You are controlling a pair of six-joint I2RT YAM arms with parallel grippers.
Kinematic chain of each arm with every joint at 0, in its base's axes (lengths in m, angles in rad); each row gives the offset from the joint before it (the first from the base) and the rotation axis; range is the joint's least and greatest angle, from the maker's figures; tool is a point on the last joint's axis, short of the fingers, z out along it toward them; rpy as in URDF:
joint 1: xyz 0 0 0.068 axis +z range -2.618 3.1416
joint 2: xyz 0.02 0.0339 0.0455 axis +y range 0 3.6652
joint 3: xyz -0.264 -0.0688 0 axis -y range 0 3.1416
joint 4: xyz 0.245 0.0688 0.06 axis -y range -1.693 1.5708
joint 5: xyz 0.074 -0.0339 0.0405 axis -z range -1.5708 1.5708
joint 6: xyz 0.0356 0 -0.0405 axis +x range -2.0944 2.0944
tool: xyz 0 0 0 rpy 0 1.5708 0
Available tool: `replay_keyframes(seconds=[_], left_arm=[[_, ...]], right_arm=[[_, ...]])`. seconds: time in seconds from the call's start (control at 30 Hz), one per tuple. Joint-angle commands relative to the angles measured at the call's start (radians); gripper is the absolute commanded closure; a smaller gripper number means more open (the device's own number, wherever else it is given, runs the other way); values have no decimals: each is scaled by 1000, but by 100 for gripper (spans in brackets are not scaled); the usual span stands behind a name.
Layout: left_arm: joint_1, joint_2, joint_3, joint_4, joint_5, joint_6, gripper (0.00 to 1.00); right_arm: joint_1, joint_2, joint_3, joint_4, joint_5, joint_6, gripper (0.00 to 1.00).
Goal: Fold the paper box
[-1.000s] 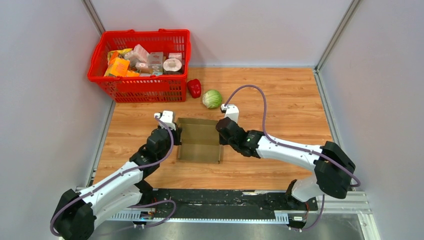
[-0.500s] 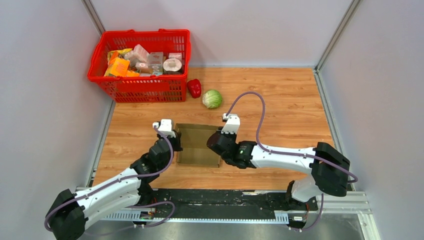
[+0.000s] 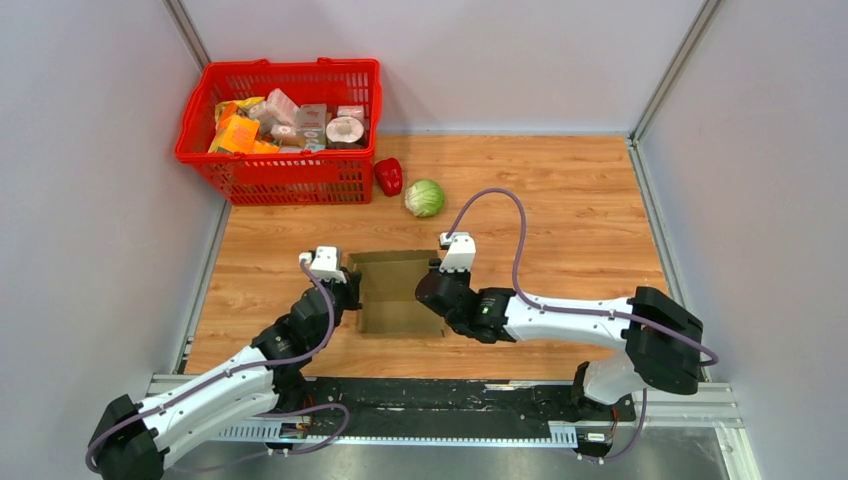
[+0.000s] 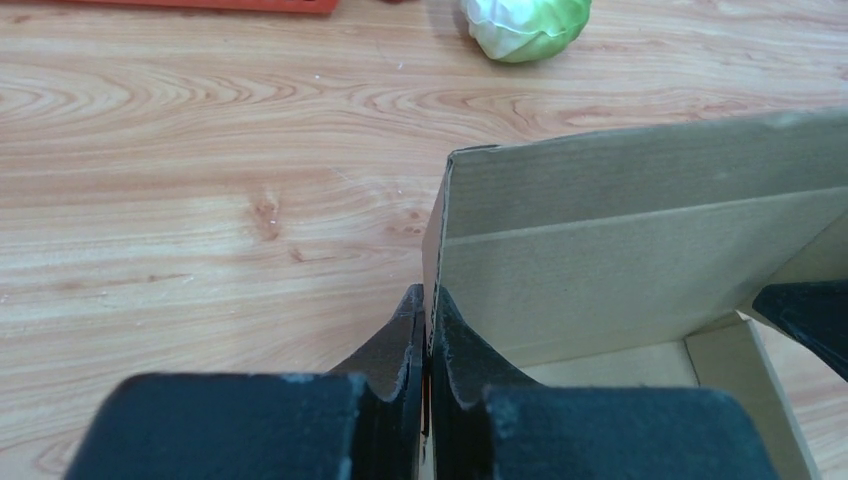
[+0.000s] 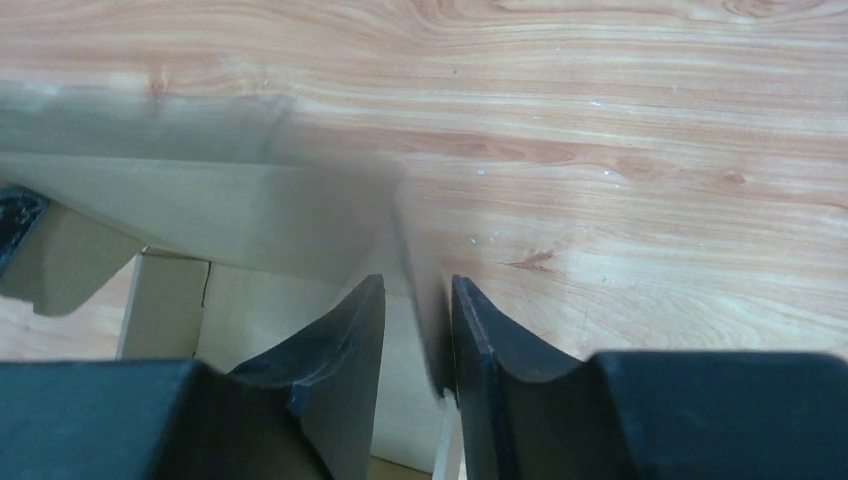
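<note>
Right wrist view: the plain brown corrugated cardboard box [image 5: 200, 212] is blurred. Its wall edge inside the black right gripper [image 5: 417, 300] is indistinct, so finger contact cannot be determined.
Left wrist view: the round green cabbage [image 4: 527, 18] is cut off by the top edge.
Top view: the small printed packages [image 3: 290, 122] in the red plastic mesh basket [image 3: 283, 180] are too small to identify.
</note>
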Motion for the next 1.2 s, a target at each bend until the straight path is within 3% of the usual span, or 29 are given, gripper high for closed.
replay_keyframes(seconds=[0.0, 0.13, 0.2, 0.27, 0.33, 0.47, 0.57, 0.67, 0.7, 0.83, 0.9, 0.93, 1.03, 1.1, 1.17], left_arm=[[-6, -32, 30, -71, 44, -7, 92], [-6, -30, 44, -95, 51, 19, 100], [-6, -23, 50, -98, 67, 50, 100], [-6, -13, 58, -94, 82, 74, 100], [-6, -9, 64, -89, 113, 110, 100], [-8, -7, 71, -95, 122, 134, 100], [-6, -10, 71, -106, 127, 150, 100], [-6, -15, 67, -114, 131, 154, 100], [-6, -18, 67, -114, 136, 154, 100], [-8, -32, 64, -115, 136, 148, 100], [-6, -38, 71, -134, 134, 138, 91], [-6, -49, 79, -134, 131, 133, 79], [-5, -69, 96, -169, 120, 128, 71], [-5, -64, 122, -183, 127, 140, 73], [-5, -32, 145, -209, 134, 157, 84]], right_arm=[[5, -84, -30, 137, -86, -202, 64], [-28, -141, -66, 176, -195, -336, 63], [-88, -160, -79, 187, -345, -391, 60], [-134, -187, -90, 187, -510, -463, 42], [-223, -201, -83, 168, -645, -526, 36], [-327, -195, -32, 55, -888, -610, 36], [-357, -204, -10, 1, -940, -646, 39], [-367, -227, -27, 1, -947, -653, 44], [-369, -230, -30, 1, -942, -660, 53], [-372, -219, -27, -6, -930, -681, 66], [-372, -207, -20, -10, -917, -684, 81], [-372, -206, -17, -14, -913, -686, 83], [-372, -201, -10, -14, -913, -690, 92], [-372, -201, -12, -10, -910, -690, 98], [-370, -206, -10, 0, -907, -684, 100]])
